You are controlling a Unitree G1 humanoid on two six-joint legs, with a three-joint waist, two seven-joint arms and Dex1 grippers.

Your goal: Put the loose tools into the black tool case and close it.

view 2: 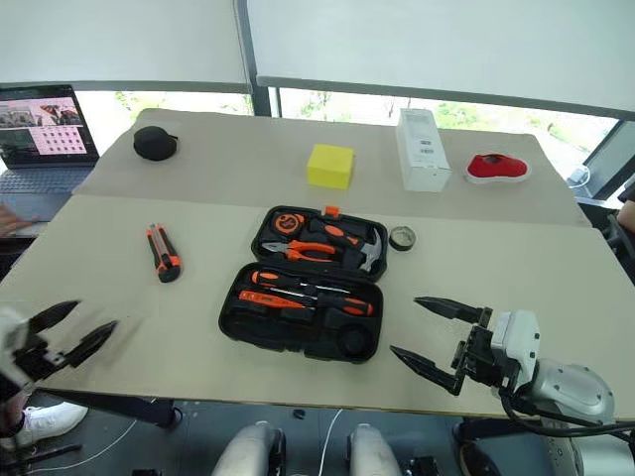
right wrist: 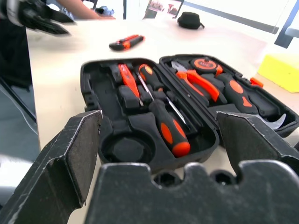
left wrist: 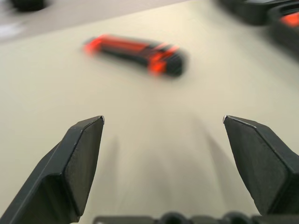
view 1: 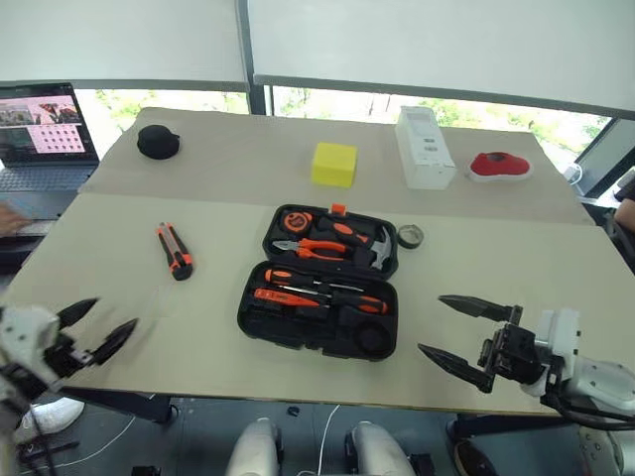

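Black tool case [view 1: 319,295] — hinged clamshell of matte black moulded plastic, rounded corners, lying open near the middle of the bench [view 1: 218,178], a small orange latch on its far edge. The near half holds two screwdrivers [view 1: 327,288] with glossy black-and-orange handles and slim steel shafts, plus a slim all-orange tester screwdriver [view 1: 276,296] alongside; a round recess at the near right corner of this half looks empty, though it is dark and hard to read. The far half carries orange-handled pliers [view 1: 316,247], a hammer [view 1: 377,251] with a bright steel head, and a round tape measure [view 1: 296,220].

Utility knife [view 1: 175,250] — elongated orange-and-black body, lying loose on the bench left of the case and well apart from it.

Tape roll [view 1: 410,236] — small dark ring, flat on the bench just beside the far right corner of the case.

Bench surface — smooth, pale beige, matte.

Left gripper [view 1: 96,328] — two tapered black fingers spread wide, holding nothing, at the near left edge of the bench. The knife lies ahead of it, further in on the bench; the case is well off to its right.

Right gripper [view 1: 464,334] — fingers likewise fully apart and empty, pointing leftward toward the case from the near right side of the bench; the case's near right corner lies near its tips, not touching. The tape roll lies beyond it, further back.
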